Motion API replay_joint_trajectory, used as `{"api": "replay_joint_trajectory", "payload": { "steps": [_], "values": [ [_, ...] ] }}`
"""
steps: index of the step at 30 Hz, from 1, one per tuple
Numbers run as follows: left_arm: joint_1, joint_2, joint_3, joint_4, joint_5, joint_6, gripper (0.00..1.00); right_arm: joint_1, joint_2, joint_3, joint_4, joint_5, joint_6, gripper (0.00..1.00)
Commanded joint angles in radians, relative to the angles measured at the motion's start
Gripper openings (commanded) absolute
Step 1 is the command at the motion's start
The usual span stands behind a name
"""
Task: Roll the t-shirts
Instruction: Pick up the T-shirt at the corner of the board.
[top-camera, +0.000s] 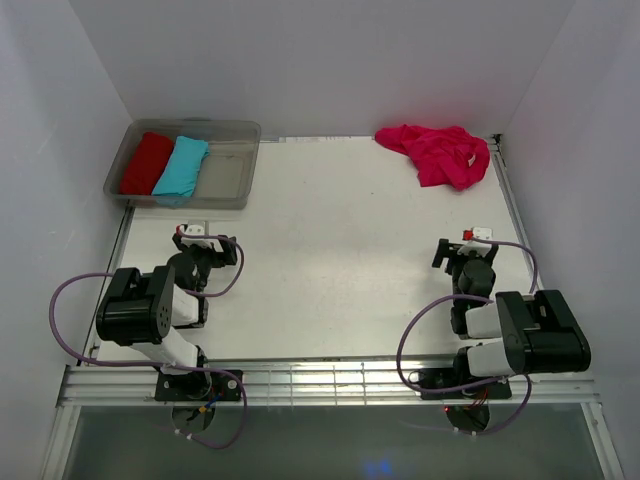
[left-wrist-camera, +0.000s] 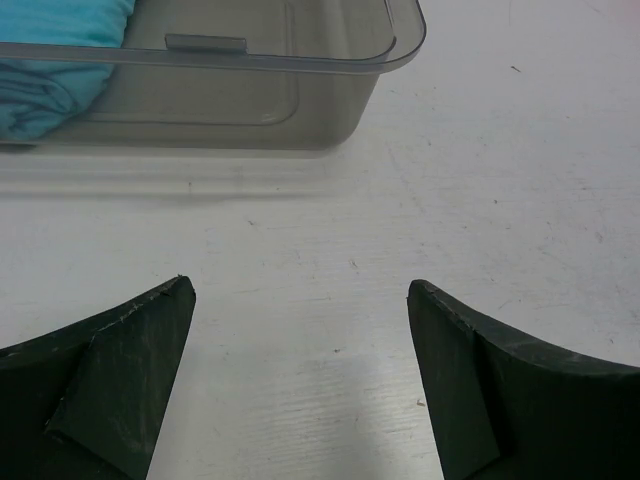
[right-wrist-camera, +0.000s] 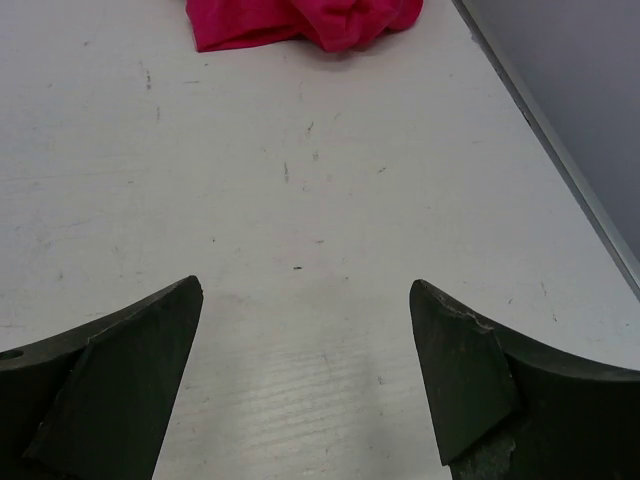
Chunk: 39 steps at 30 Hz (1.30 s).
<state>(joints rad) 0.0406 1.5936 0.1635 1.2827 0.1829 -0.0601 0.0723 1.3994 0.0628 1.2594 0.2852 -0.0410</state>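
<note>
The magenta-pink t-shirt (top-camera: 438, 151) lies crumpled at the far right corner of the table; its near edge also shows at the top of the right wrist view (right-wrist-camera: 300, 22). My left gripper (top-camera: 205, 243) is open and empty over bare table at the near left (left-wrist-camera: 300, 290). My right gripper (top-camera: 463, 247) is open and empty over bare table at the near right (right-wrist-camera: 305, 288), well short of the t-shirt.
A clear grey plastic bin (top-camera: 226, 180) stands at the far left, holding a red cloth bundle (top-camera: 147, 162) and a turquoise bundle (top-camera: 181, 166). The bin (left-wrist-camera: 330, 95) and the turquoise bundle (left-wrist-camera: 50, 70) show ahead of the left gripper. White walls enclose the table.
</note>
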Motion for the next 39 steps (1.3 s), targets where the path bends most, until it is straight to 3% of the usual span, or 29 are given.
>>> {"api": "replay_joint_trajectory", "payload": {
  "steps": [1, 5, 7, 9, 11, 13, 15, 16, 17, 20, 21, 24, 32, 37, 39],
  "values": [
    [-0.002, -0.015, 0.007, 0.001, 0.000, 0.006, 0.98, 0.003, -0.074, 0.034, 0.000, 0.005, -0.016, 0.90],
    [-0.004, -0.015, 0.007, 0.001, 0.010, 0.009, 0.98, 0.004, -0.368, 0.118, -0.385, 0.048, 0.077, 0.90],
    [-0.004, -0.015, 0.007, 0.004, 0.020, 0.014, 0.98, 0.004, -0.442, 0.146, -0.451, 0.023, 0.090, 0.90],
    [-0.002, -0.033, -0.005, 0.026, 0.128, 0.040, 0.96, 0.004, -0.502, 0.201, -0.532, -0.017, 0.090, 0.91],
    [-0.004, -0.110, 0.002, -0.081, 0.251, 0.121, 0.96, 0.004, -0.491, 0.268, -0.630, -0.021, 0.105, 0.92],
    [-0.017, -0.236, 0.103, -0.335, 0.329, 0.149, 0.95, 0.004, -0.443, 0.426, -0.815, -0.024, 0.125, 0.94],
    [-0.019, -0.265, 0.193, -0.492, 0.349, 0.109, 0.94, 0.004, -0.323, 0.605, -0.928, -0.047, 0.176, 0.98],
    [-0.024, -0.258, 0.249, -0.687, 0.377, 0.117, 0.91, 0.004, -0.272, 0.667, -1.022, -0.060, 0.191, 0.99],
    [-0.025, -0.254, 0.339, -0.768, 0.394, 0.132, 0.86, 0.004, -0.169, 0.730, -1.066, -0.096, 0.205, 1.00],
    [-0.094, -0.296, 0.437, -0.994, 0.400, 0.186, 0.86, 0.004, 0.048, 0.969, -1.236, -0.112, 0.253, 1.00],
    [-0.105, -0.308, 0.473, -1.060, 0.397, 0.236, 0.87, 0.004, 0.099, 1.030, -1.287, -0.098, 0.266, 0.99],
    [-0.116, -0.297, 0.678, -1.459, 0.365, 0.272, 0.87, 0.003, 0.300, 1.276, -1.462, -0.051, 0.299, 0.91],
    [-0.116, -0.261, 0.935, -1.724, 0.196, 0.289, 0.90, 0.004, 0.769, 1.745, -1.589, -0.040, 0.390, 0.90],
    [-0.114, -0.216, 0.999, -1.786, 0.204, 0.244, 0.90, 0.020, 1.042, 2.003, -1.667, -0.112, 0.449, 0.91],
    [-0.114, -0.202, 1.024, -1.818, 0.219, 0.221, 0.90, 0.027, 1.098, 2.098, -1.684, -0.136, 0.461, 0.96]
  ]
}}
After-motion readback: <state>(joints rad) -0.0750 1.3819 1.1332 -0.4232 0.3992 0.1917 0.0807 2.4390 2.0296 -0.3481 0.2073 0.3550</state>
